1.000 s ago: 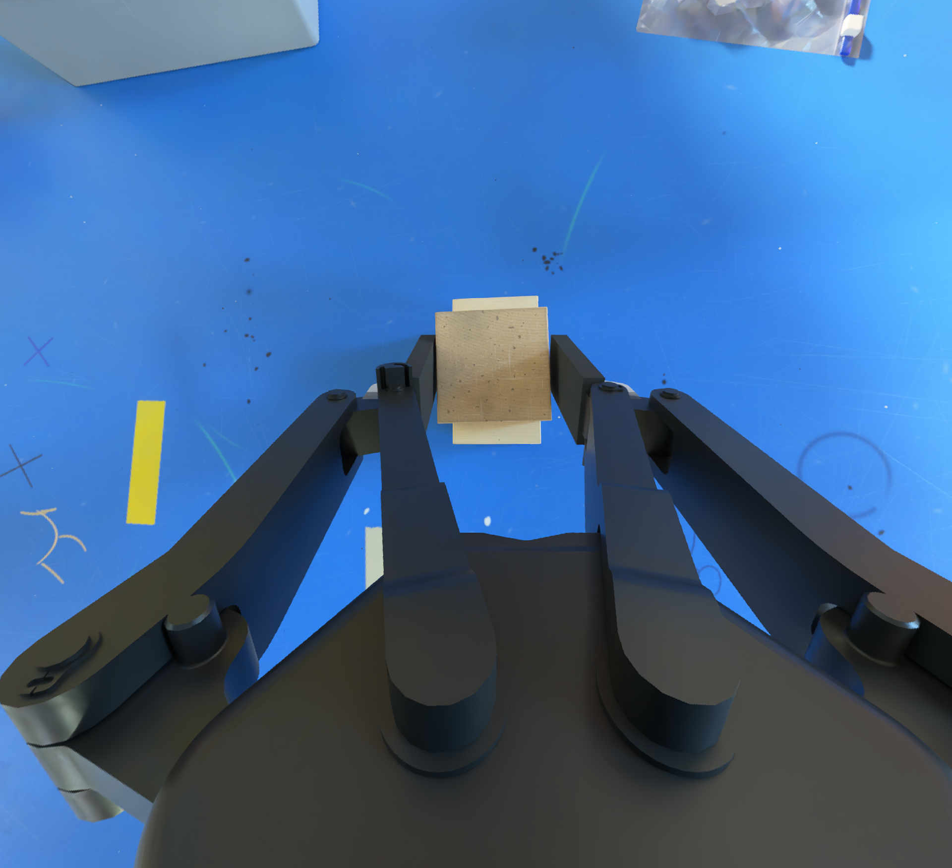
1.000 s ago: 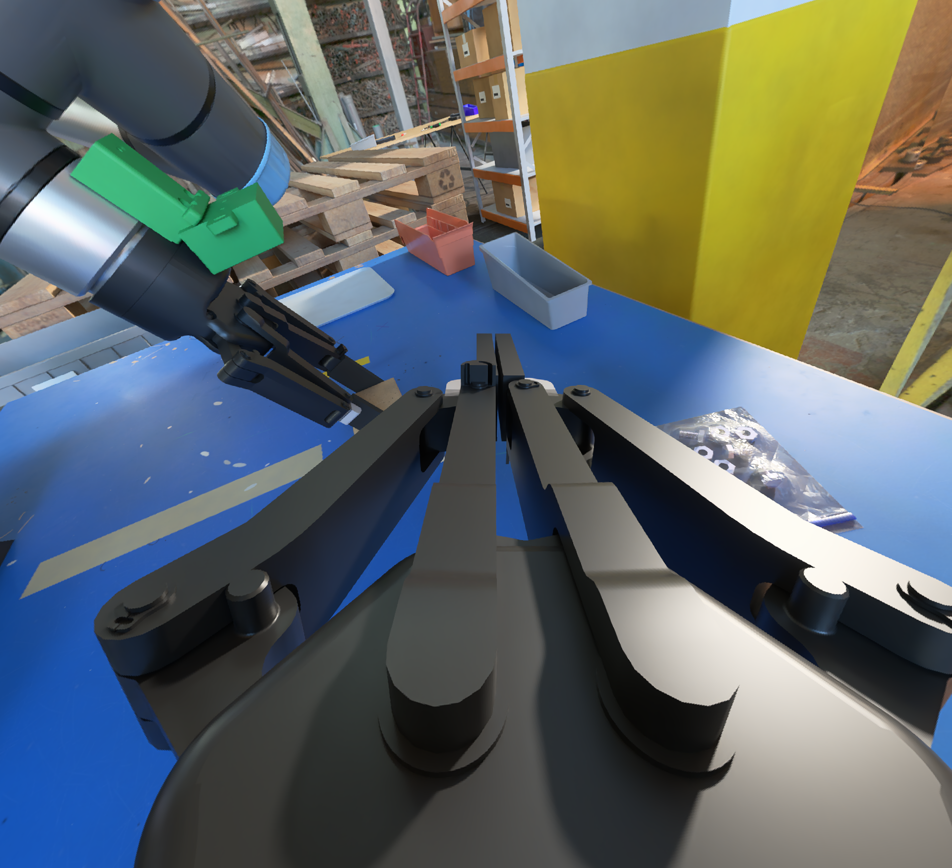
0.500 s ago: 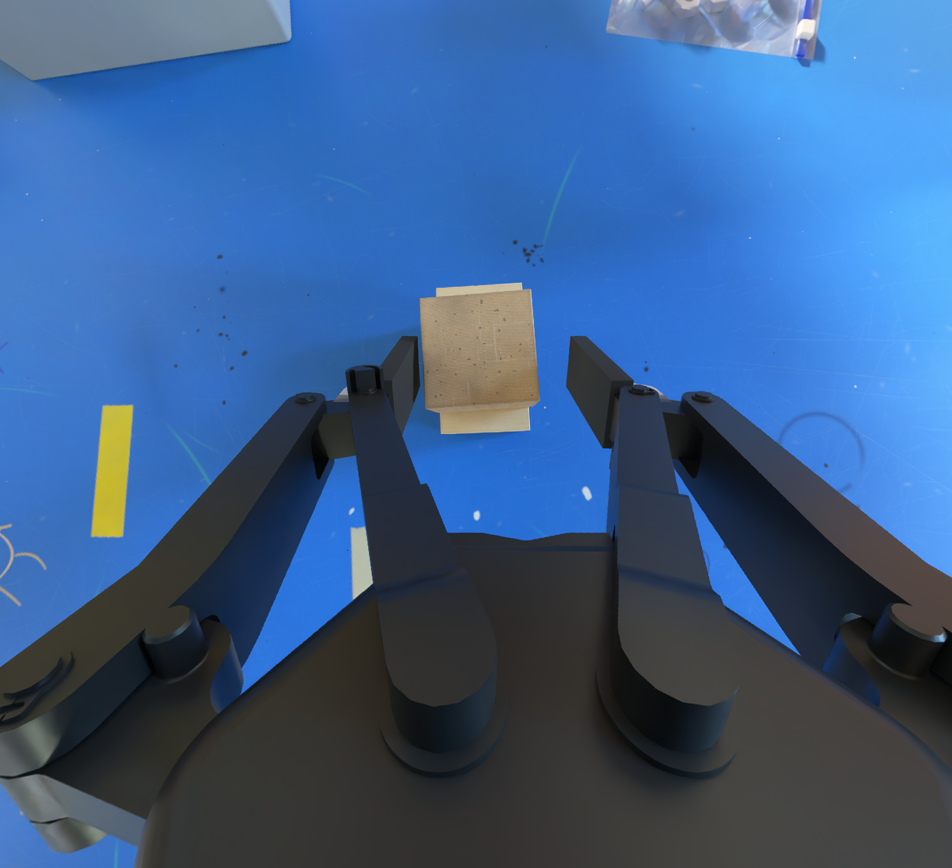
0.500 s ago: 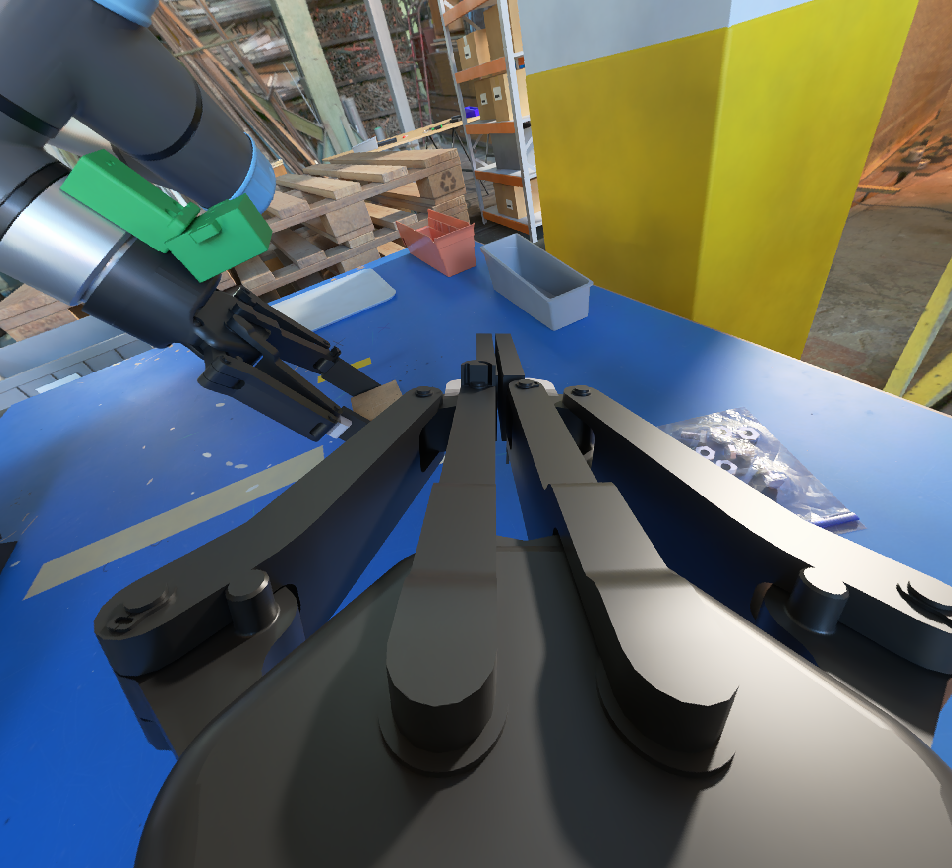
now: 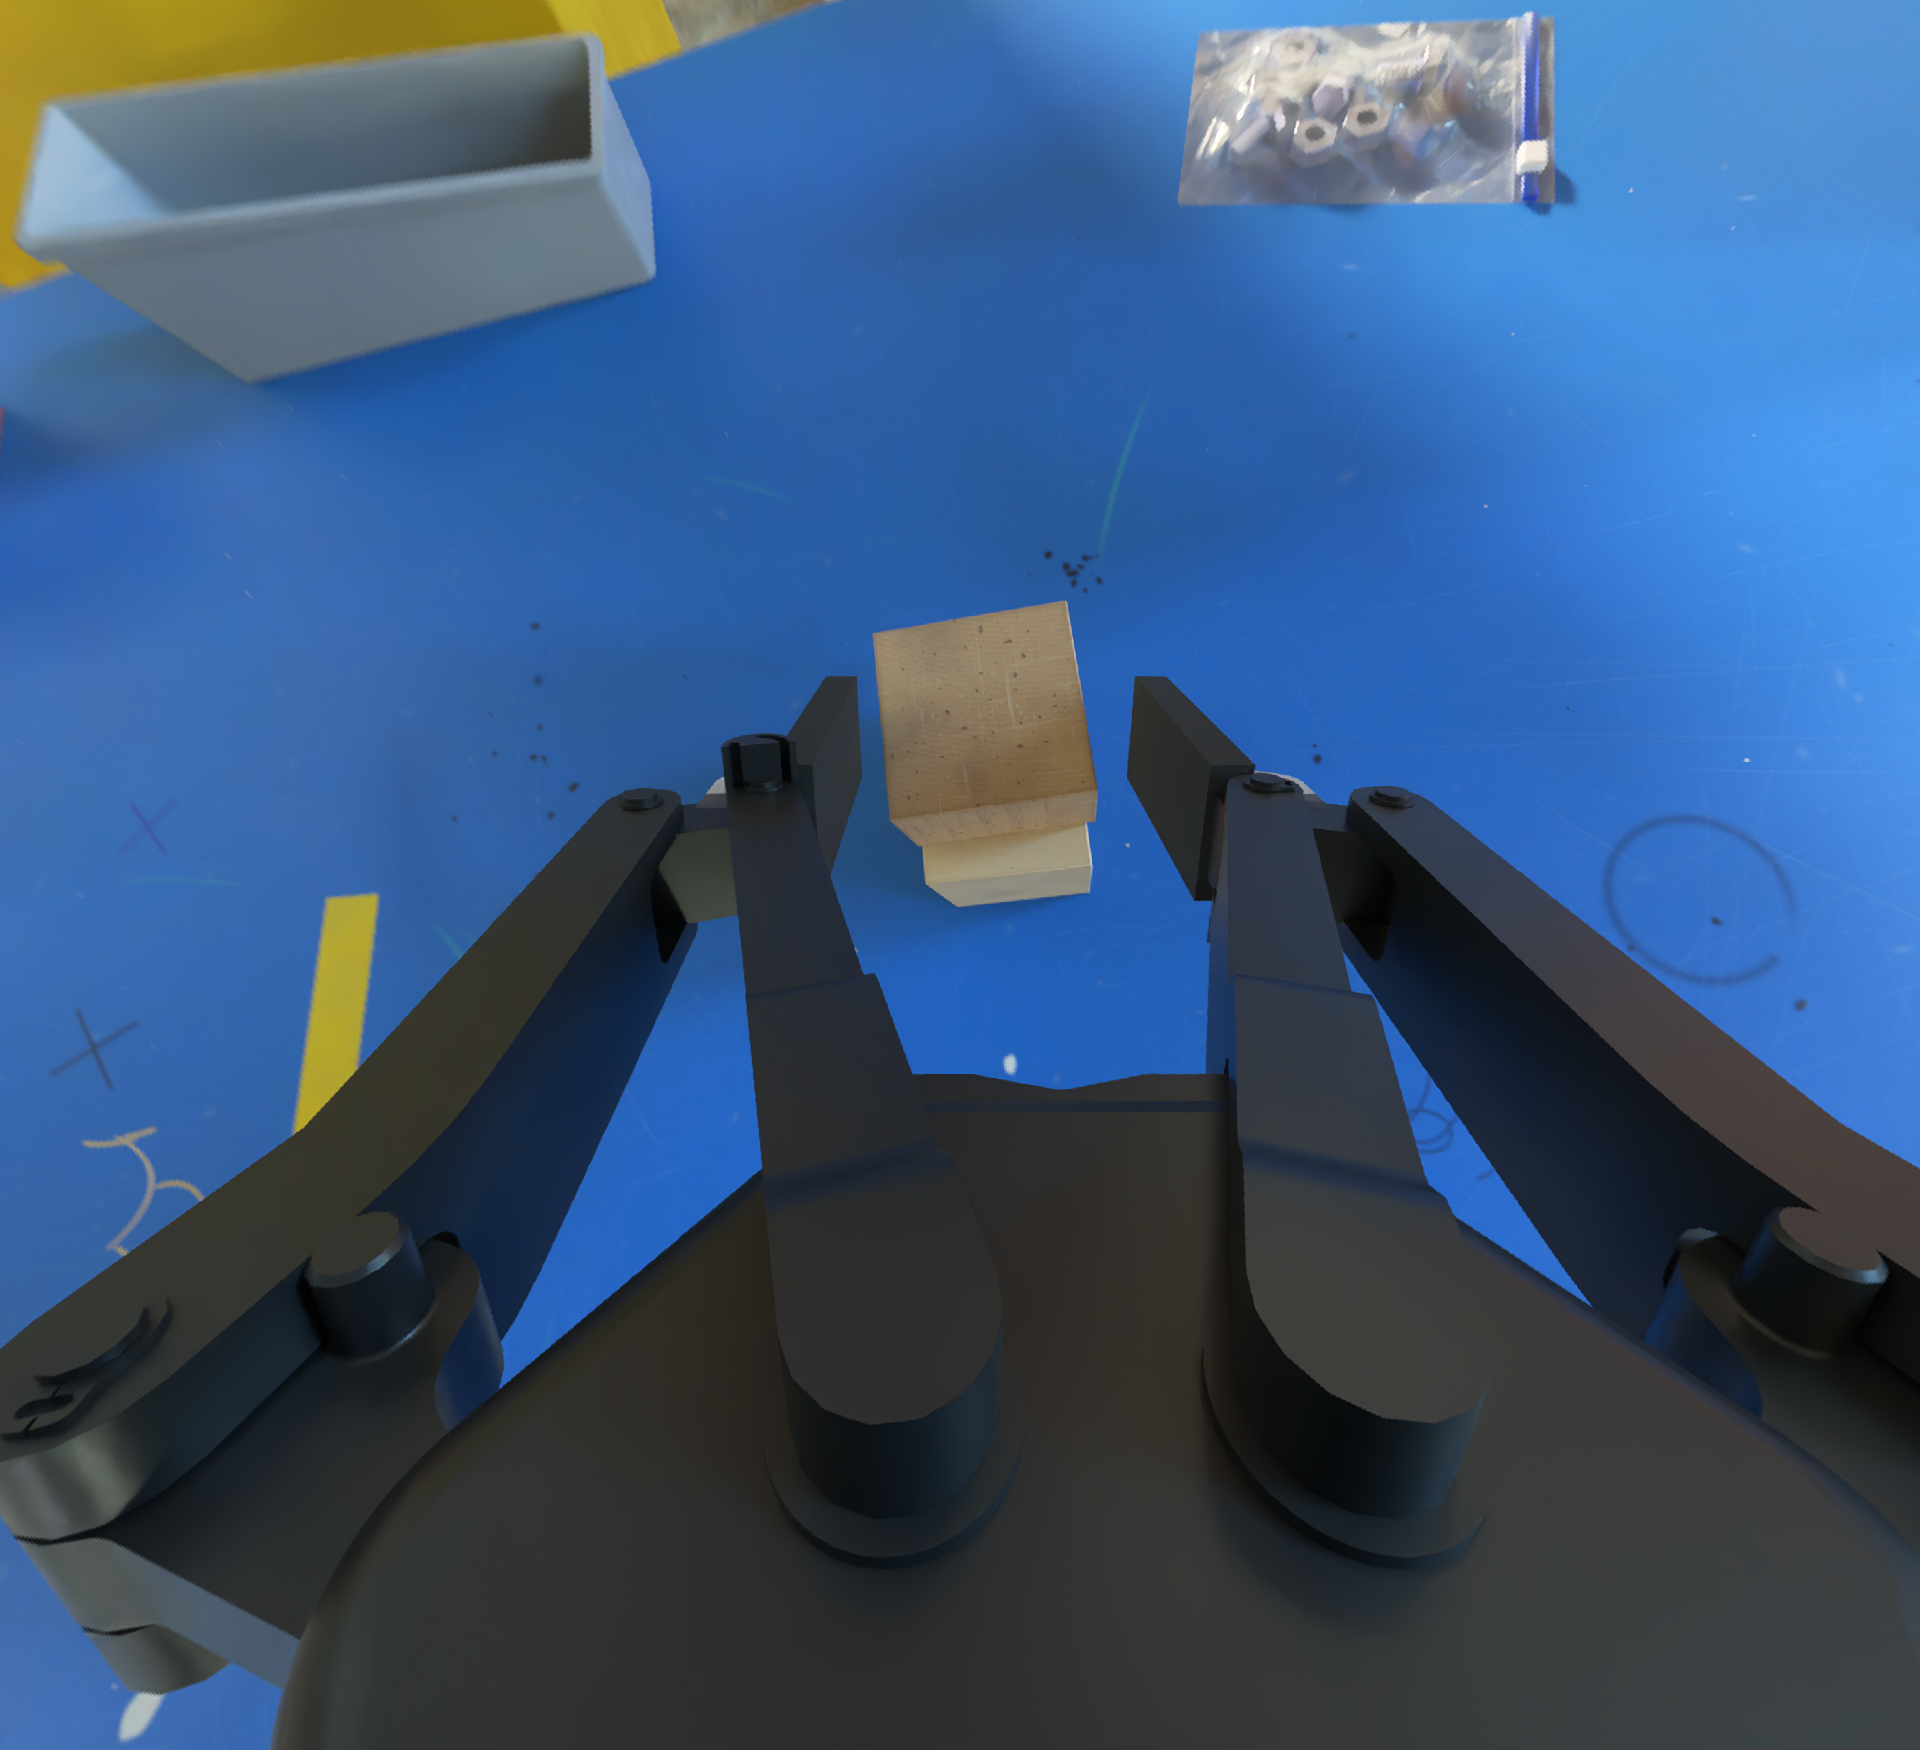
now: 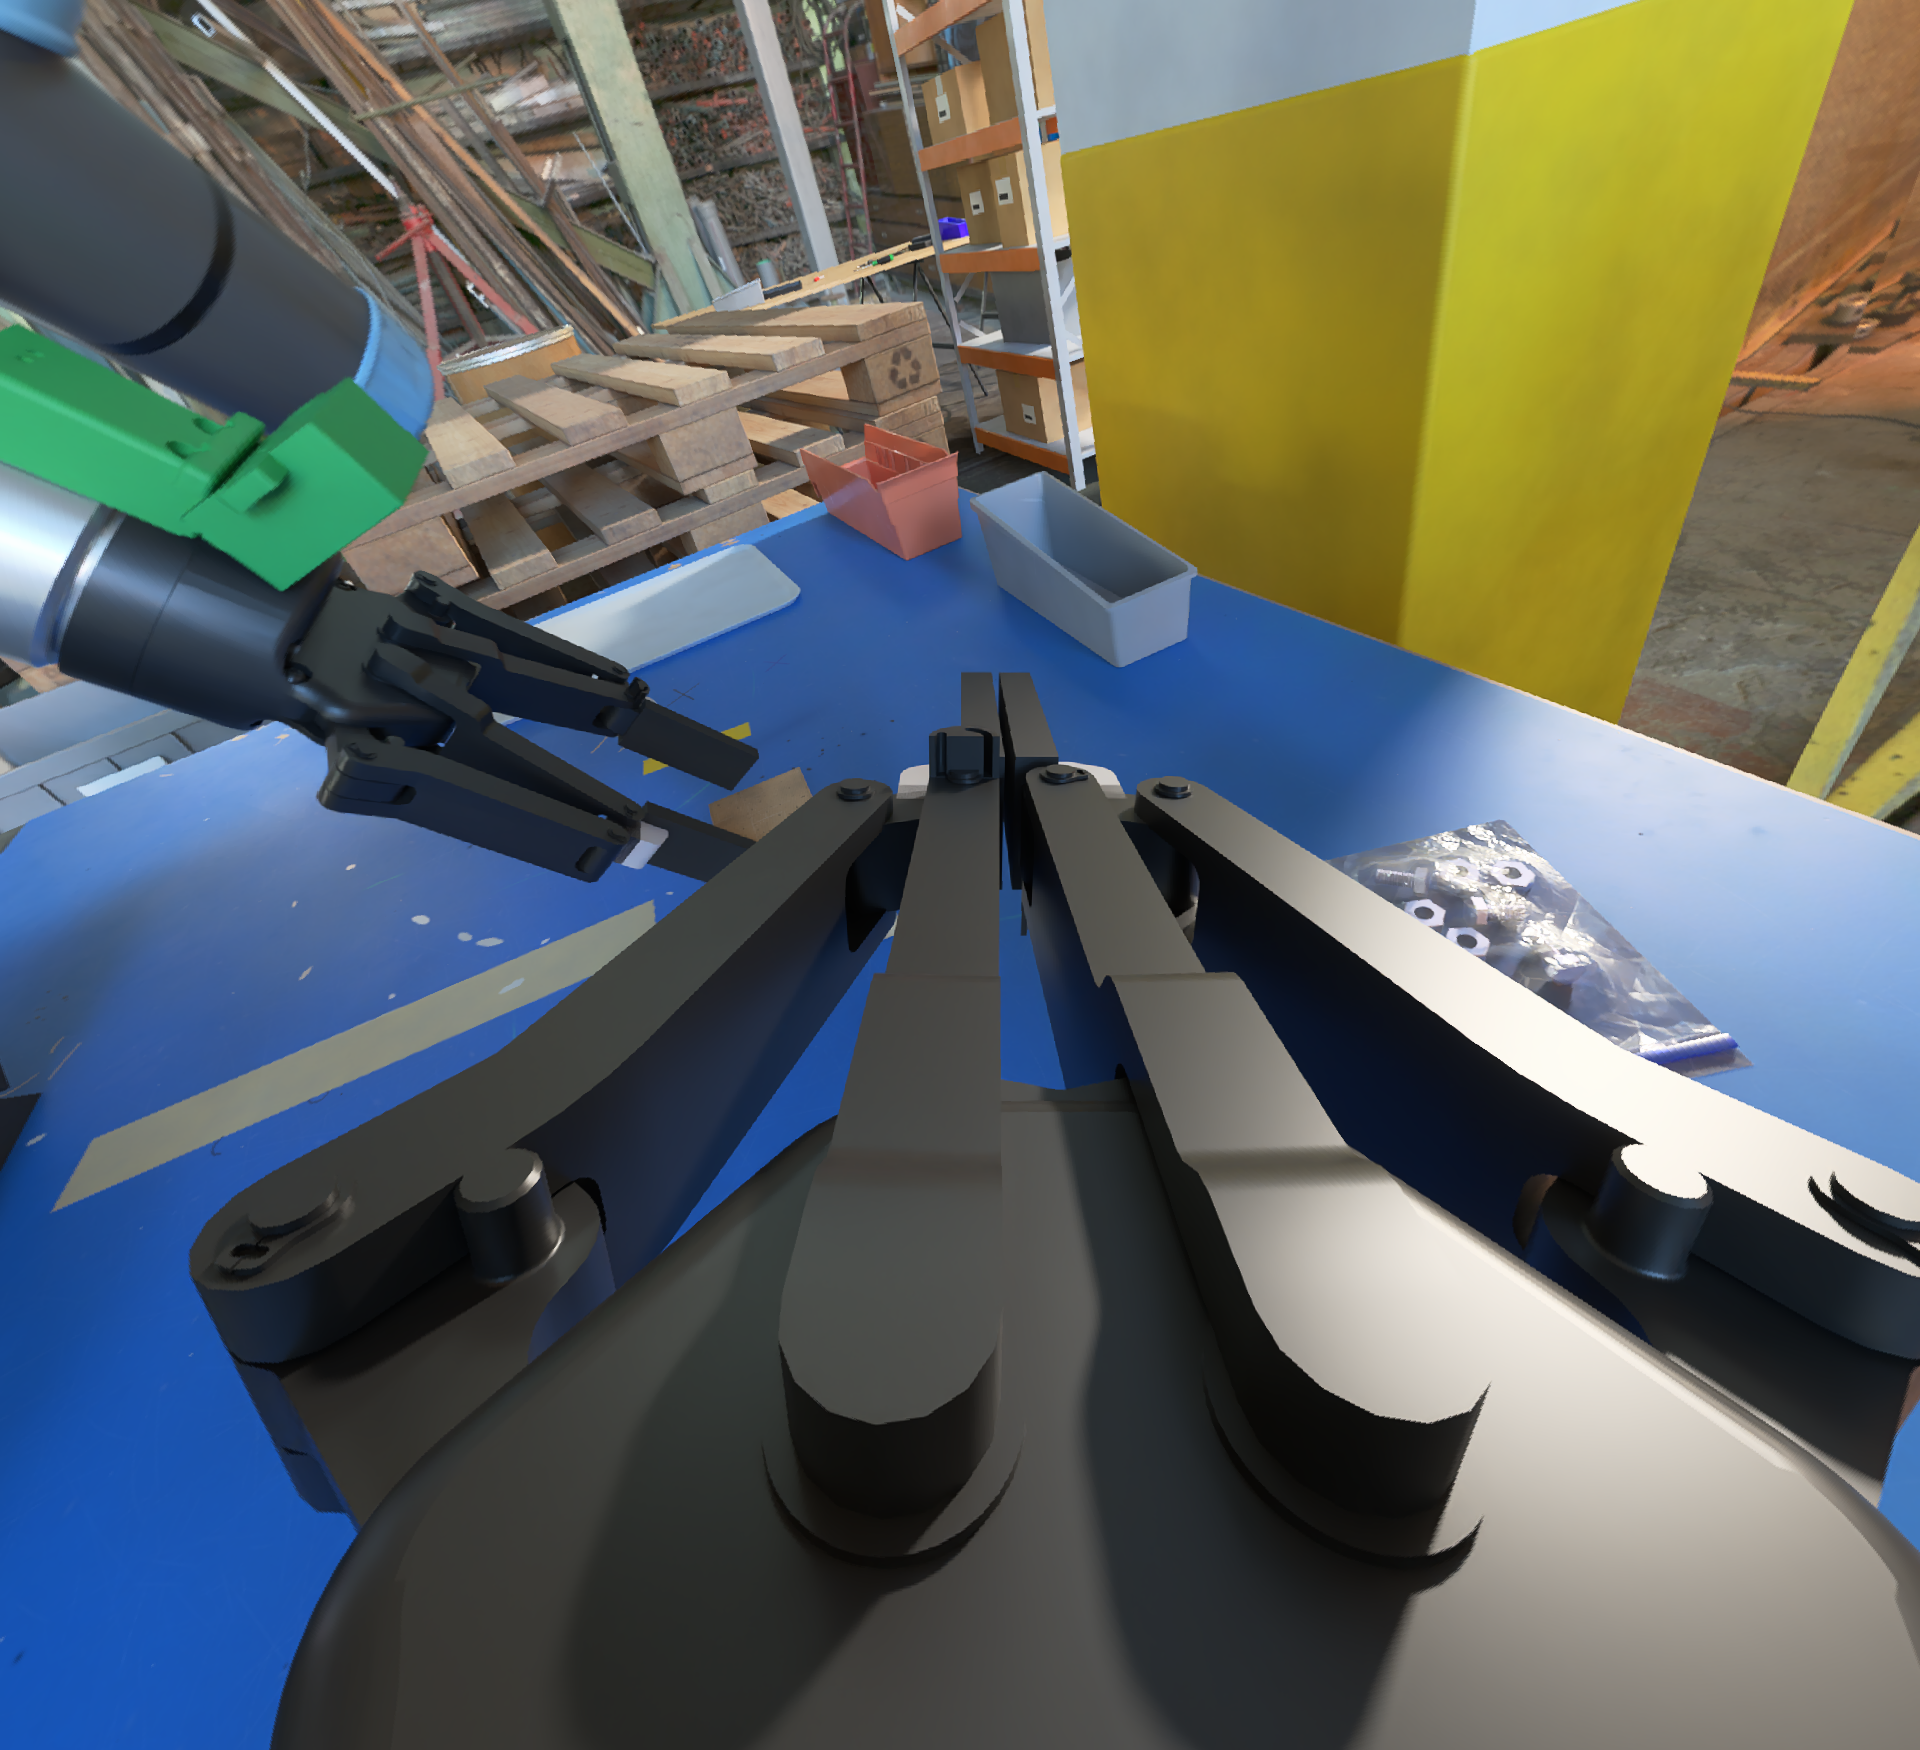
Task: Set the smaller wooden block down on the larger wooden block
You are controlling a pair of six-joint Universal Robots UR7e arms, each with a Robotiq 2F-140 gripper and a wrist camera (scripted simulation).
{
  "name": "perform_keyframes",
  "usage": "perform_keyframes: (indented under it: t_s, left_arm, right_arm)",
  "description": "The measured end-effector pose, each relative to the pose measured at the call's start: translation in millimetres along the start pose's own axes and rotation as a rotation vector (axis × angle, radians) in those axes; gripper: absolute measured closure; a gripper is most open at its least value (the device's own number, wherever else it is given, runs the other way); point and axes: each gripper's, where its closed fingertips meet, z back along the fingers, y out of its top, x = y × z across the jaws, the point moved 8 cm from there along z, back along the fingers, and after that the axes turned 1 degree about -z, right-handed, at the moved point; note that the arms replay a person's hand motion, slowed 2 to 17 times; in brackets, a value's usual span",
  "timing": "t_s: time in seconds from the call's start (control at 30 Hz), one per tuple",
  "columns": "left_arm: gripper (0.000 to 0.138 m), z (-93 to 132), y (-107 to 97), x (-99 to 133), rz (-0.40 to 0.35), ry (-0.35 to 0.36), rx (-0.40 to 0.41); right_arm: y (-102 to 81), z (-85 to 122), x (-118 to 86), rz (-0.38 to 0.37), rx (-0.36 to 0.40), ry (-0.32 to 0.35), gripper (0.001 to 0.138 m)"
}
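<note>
A tan wooden block [image 5: 982,713] rests on top of a paler wooden block [image 5: 1013,864] on the blue table; only the front end of the paler one shows beneath it. My left gripper [image 5: 995,736] is open and empty, its fingers to either side of the tan block with a gap on both sides, not touching it. The right wrist view shows the left gripper [image 6: 717,801] raised beside the tan block [image 6: 764,801]. My right gripper [image 6: 1000,703] is shut and empty, hovering above the table away from the blocks.
A grey bin [image 5: 343,214] stands at the far left and a clear bag of nuts [image 5: 1371,111] lies at the far right. A yellow tape strip [image 5: 338,994] is at the near left. A red bin [image 6: 894,495] and a pale flat tray [image 6: 675,604] sit farther back.
My left gripper opened, let go of the tan block on the paler one, then drew back and tilted up. The right gripper has not moved.
</note>
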Motion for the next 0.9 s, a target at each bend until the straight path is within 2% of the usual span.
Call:
perform_keyframes:
  t_s: [0.33, 0.63, 0.73, 0.9]
  left_arm:
    - [0.078, 23.6, 2.8, 1.0, -0.164, 0.089, 0.243]
    - [0.085, 45.9, -3.4, 7.4, -0.307, 0.134, 0.480]
    - [0.089, 52.3, -7.5, 9.5, -0.357, 0.146, 0.541]
    - [0.090, 59.5, -15.5, 13.0, -0.443, 0.155, 0.608]
  right_arm:
    - [-0.2, -0.1, 0.5, -0.007, 0.003, 0.005, 0.137]
    - [-0.5, -0.2, 1.2, -0.014, 0.007, 0.012, 0.137]
    - [-0.6, -0.1, 1.4, -0.016, 0.009, 0.014, 0.137]
    - [-0.8, -0.2, 1.8, -0.019, 0.011, 0.018, 0.137]
